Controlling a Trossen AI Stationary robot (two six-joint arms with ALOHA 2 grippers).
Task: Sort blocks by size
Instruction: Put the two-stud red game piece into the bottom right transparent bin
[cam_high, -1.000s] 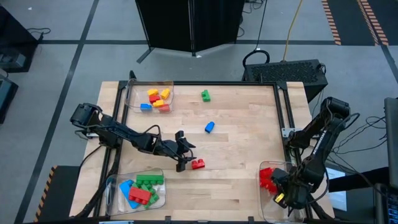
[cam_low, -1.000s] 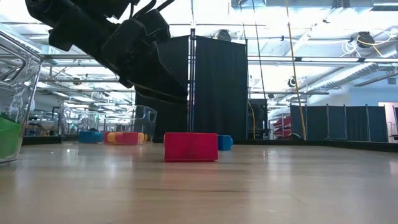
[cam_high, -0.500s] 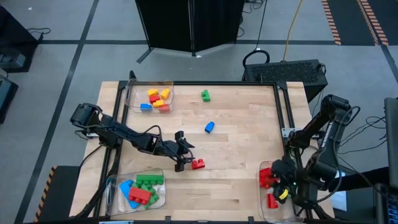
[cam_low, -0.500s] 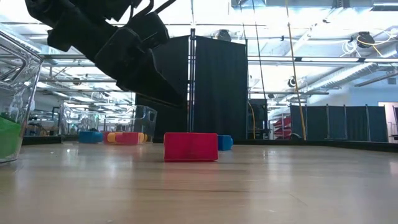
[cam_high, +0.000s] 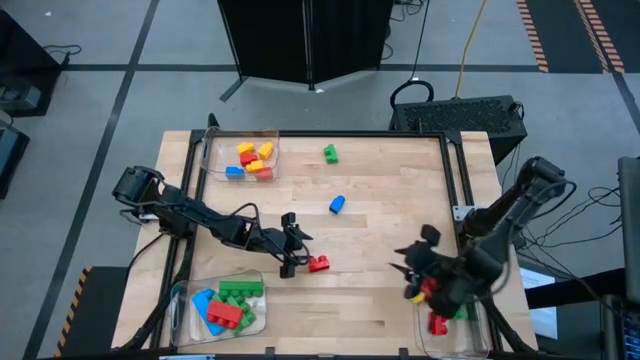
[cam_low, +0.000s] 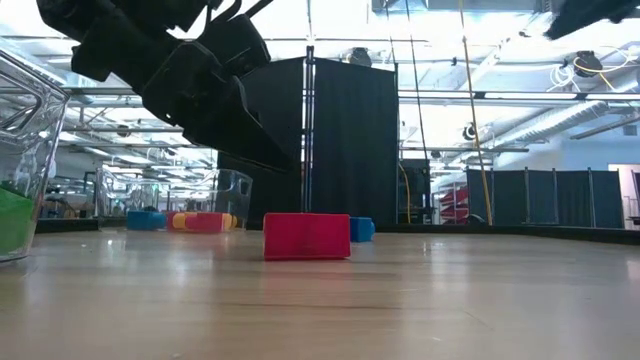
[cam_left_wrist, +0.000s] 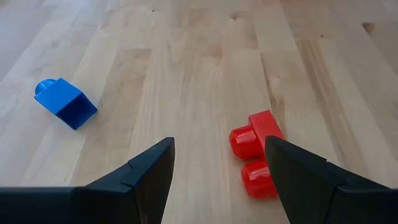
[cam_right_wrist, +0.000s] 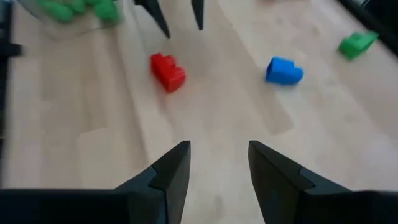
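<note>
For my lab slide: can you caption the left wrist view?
The open left claw hovers over the wooden table, near a small red block, with a blue block farther off.

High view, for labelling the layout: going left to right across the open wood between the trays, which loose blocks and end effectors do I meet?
Left end effector → red block → green block → blue block → right end effector.

Left dark two-finger gripper (cam_high: 291, 258) hangs low mid-counter, arm stretched out long, jaws parted and empty. Right dark two-finger gripper (cam_high: 408, 270) sits at the near right, jaws apart, empty.
</note>
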